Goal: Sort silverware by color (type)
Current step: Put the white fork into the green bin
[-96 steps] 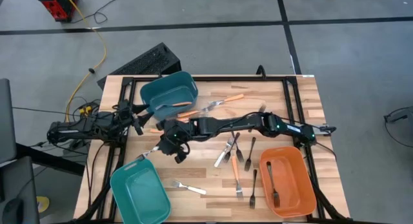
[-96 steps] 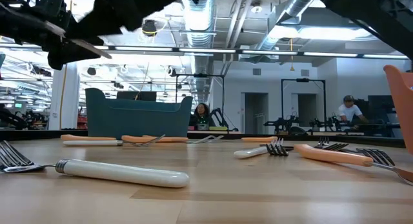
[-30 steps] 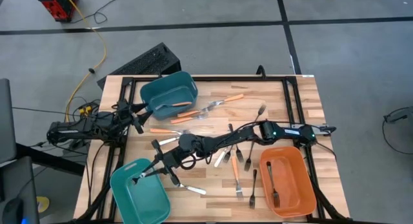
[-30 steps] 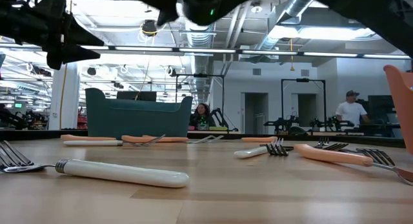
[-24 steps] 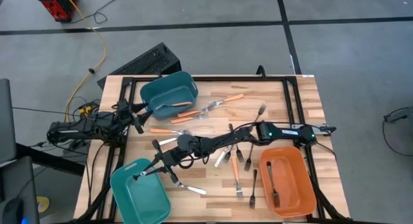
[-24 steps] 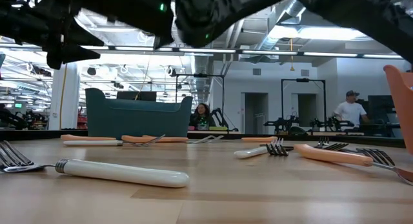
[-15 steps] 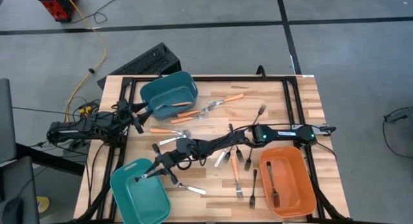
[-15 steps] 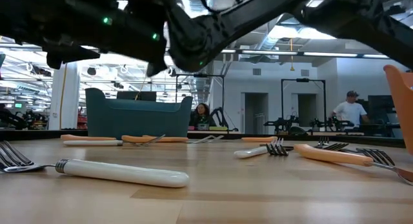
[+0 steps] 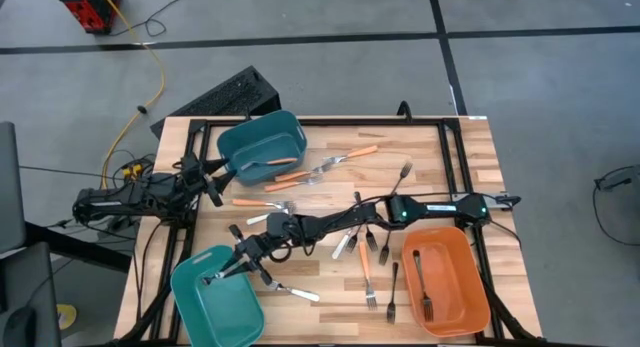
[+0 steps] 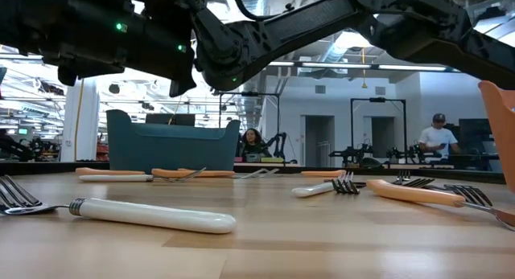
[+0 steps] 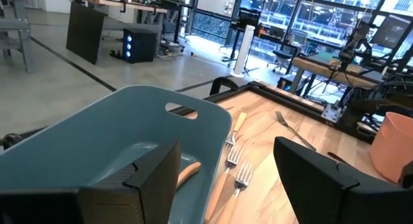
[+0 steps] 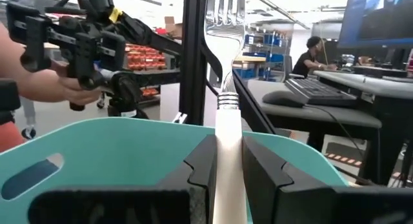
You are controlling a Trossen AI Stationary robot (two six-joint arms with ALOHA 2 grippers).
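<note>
Over near teal bin [image 9: 215, 302]: right gripper [image 9: 232, 270] fingers clenched on white-handled fork [image 12: 227, 140].
Lower past the rim, release inside; 1 loose fork [image 9: 293, 290] lies just beside, bin interior open. Left gripper [image 9: 212, 183] waits by far teal bin [image 9: 260, 147], fingers spread.
</note>
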